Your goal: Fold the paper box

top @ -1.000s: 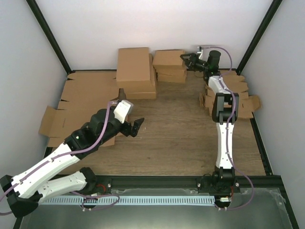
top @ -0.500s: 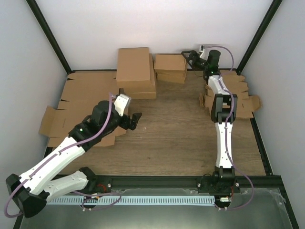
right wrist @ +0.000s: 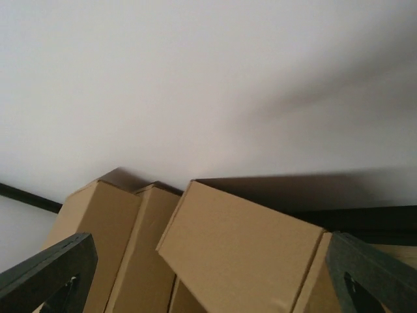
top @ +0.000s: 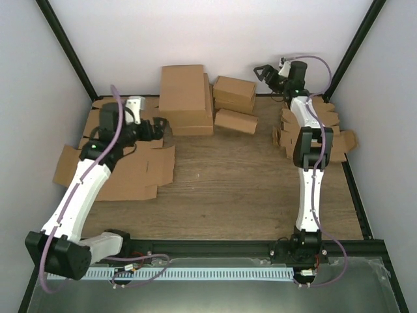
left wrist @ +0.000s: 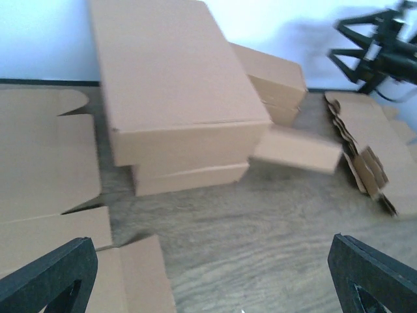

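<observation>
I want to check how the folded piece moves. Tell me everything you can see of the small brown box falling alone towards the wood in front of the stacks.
The paper box is a small, shallow, rectangular box of plain brown cardboard, closed. It is still falling towards the wooden table, its long side slanted, just in front of the stack of small boxes and right of the big boxes; whether it touches that stack is unclear. The right gripper hangs open behind it, apart.

We log a wooden table [top: 247, 189] bearing flat cardboard sheets [top: 124, 176] left, stacked folded boxes [top: 186, 98] at the back, one paper box [top: 236, 121] just beside them, die-cut blanks [top: 332, 138] right
</observation>
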Controlling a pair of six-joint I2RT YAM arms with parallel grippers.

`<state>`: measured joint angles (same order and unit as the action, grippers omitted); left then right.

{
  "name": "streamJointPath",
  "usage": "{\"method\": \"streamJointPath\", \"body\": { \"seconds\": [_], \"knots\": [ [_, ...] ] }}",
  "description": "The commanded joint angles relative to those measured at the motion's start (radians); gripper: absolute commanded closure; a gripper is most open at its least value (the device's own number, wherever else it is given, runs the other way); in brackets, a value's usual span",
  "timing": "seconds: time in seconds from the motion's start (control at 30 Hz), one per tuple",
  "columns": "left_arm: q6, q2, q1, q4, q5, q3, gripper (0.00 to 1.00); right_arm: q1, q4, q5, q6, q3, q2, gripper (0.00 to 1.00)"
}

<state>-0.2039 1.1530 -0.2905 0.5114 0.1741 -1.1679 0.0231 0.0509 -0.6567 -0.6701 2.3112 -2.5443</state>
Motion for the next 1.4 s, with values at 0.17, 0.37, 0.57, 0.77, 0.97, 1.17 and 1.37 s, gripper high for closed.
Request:
{"method": "streamJointPath", "body": {
  "seconds": [0.17,0.37,0.57,0.77,0.97,1.17,1.37],
  "knots": [
    [-0.121,0.226,0.350,-0.076,0.425,-0.116,0.01,-0.018,0.053,-0.020,0.274,-0.315,0.373,0.01],
    [-0.152,0.474,0.389,-0.116,0.554,-0.278,0.12,-0.023,0.075,-0.031,0.281,-0.486,0.465,0.05],
    [-0.201,0.635,0.389,-0.173,0.626,-0.386,0.20,-0.022,0.125,0.029,0.224,-0.503,0.422,0.07],
    [-0.215,0.761,0.387,-0.169,0.670,-0.512,0.23,-0.022,0.159,0.008,0.158,-0.342,0.277,0.12],
    [-0.254,0.861,0.369,-0.192,0.713,-0.581,0.26,-0.023,0.205,0.002,0.085,-0.207,0.142,0.01],
    [-0.262,0.934,0.329,-0.174,0.720,-0.653,0.28,-0.023,0.147,-0.059,0.021,-0.155,0.070,0.04],
    [-0.276,0.975,0.314,-0.186,0.725,-0.688,0.33,-0.023,0.109,-0.097,-0.017,-0.102,-0.010,0.04]
  ]
}}
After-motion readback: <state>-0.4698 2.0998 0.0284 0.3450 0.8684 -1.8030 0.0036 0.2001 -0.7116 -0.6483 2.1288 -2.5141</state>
